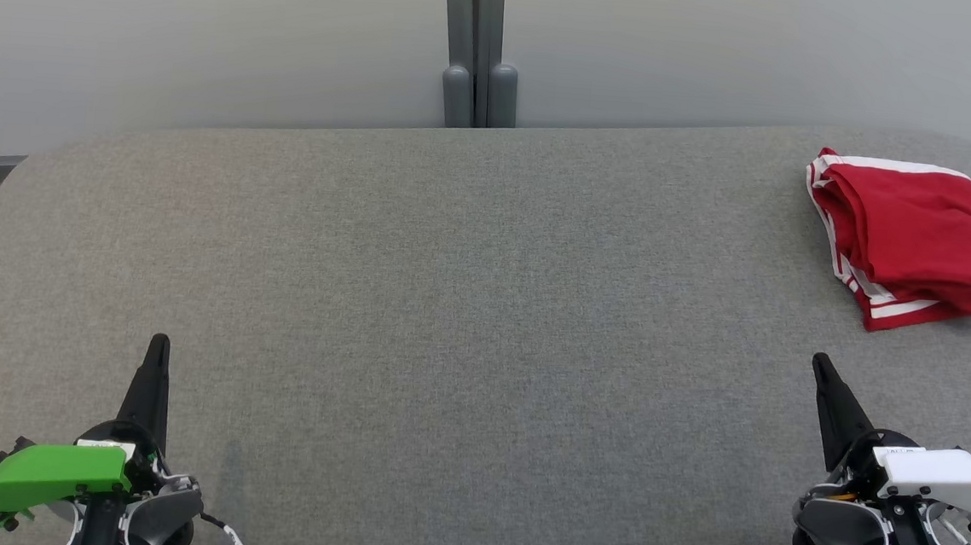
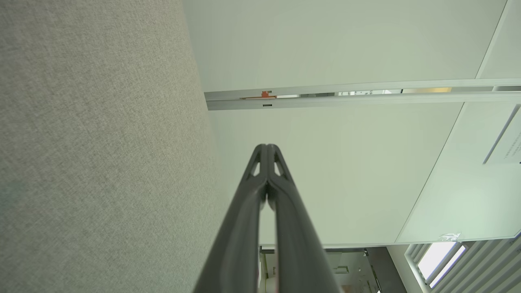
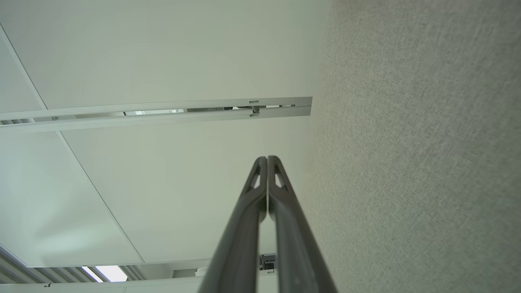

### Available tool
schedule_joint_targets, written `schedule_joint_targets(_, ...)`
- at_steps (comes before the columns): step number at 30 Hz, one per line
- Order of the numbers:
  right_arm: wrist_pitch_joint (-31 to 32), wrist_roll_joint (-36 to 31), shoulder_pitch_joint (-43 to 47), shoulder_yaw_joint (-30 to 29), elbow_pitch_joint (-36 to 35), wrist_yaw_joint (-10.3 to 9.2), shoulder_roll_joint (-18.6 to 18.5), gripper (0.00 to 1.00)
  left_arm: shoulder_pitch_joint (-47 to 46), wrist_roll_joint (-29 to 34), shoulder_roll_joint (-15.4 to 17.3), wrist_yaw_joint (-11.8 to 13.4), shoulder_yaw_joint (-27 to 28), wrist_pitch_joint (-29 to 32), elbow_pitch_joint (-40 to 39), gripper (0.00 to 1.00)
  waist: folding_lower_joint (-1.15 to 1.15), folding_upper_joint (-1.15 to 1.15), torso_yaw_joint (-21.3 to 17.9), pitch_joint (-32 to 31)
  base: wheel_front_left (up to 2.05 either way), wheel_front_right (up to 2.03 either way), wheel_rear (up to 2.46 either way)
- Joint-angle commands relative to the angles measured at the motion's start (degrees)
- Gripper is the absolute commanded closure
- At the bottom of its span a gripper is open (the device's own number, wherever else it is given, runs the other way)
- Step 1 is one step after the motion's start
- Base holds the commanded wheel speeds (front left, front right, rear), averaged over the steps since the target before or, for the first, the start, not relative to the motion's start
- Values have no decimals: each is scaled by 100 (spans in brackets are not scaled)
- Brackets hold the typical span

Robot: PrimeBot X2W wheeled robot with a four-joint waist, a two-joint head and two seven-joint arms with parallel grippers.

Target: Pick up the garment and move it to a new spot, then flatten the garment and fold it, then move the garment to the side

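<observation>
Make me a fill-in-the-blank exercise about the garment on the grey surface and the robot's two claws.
1. The garment on the grey surface is mainly ____ with white stripes.
2. It lies towards the robot's ____ side of that surface.
3. The left claw and the right claw both hold nothing, and each is ____ rather than open.
4. The cover behind the left claw is ____ in colour.

Missing words: red; right; shut; green.
</observation>
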Motion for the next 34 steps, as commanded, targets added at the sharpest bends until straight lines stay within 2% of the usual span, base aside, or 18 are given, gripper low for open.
schedule_joint_targets(1,10,-22,-38,-19,12,2,8,100,-86,21,-8,-32,20,17,7,100,0,0,0,0,0,0,0)
schedule_joint_targets(34,54,-67,-43,-67,15,2,39,100,-90,63,-40,-33,75,54,8,100,0,0,0,0,0,0,0)
